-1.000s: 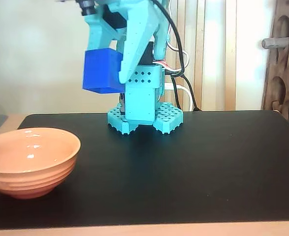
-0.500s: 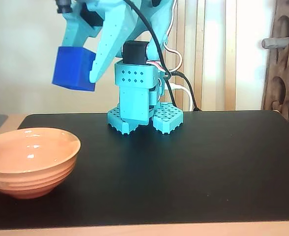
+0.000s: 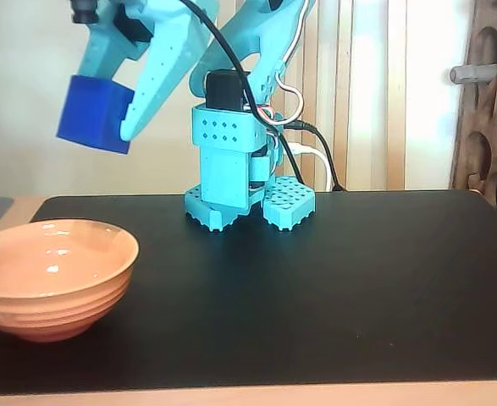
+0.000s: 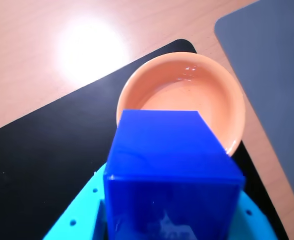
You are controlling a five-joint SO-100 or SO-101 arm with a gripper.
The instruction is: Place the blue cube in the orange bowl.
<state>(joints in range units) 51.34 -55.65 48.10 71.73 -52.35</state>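
Blue cube (image 3: 96, 112) is getting pinched by the hand (image 3: 113, 118), hanging above the orange bowl (image 3: 52, 277); wrist view's hiding the fingertips.

From my wrist view, the blue cube (image 4: 172, 170) sits right ahead of the gripper (image 4: 162, 227), hiding its fingertips and the near rim of the orange bowl (image 4: 187, 90); the fixed view crops the bowl's (image 3: 53, 279) left edge and the arm's top.
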